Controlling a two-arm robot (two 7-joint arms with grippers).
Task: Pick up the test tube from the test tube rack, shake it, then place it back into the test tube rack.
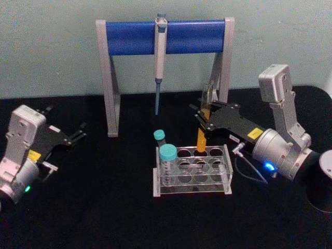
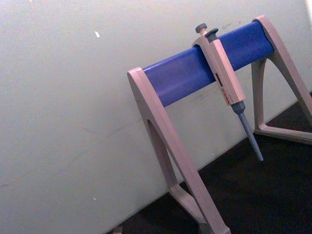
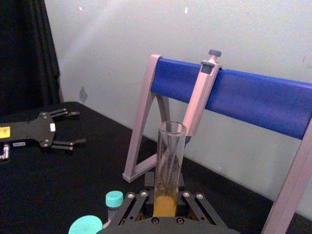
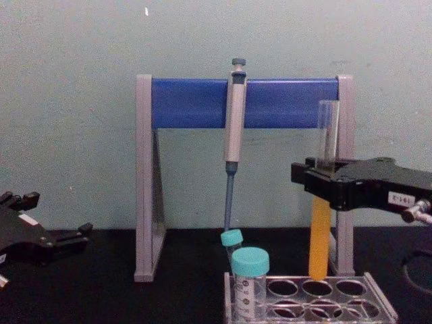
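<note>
Black bench (image 1: 104,207), right gripper (image 1: 204,117) pinching upright tube (image 1: 201,140) at rack (image 1: 193,188) back row, left gripper (image 1: 65,119) fingers spread, left edge.

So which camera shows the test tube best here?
The chest view: the test tube stands side-on at full length, from its open top to the orange liquid reaching down to the test tube rack, with the right pincer shut around its middle. The head view foreshortens it. The right wrist view gives its rim and upper glass.
</note>
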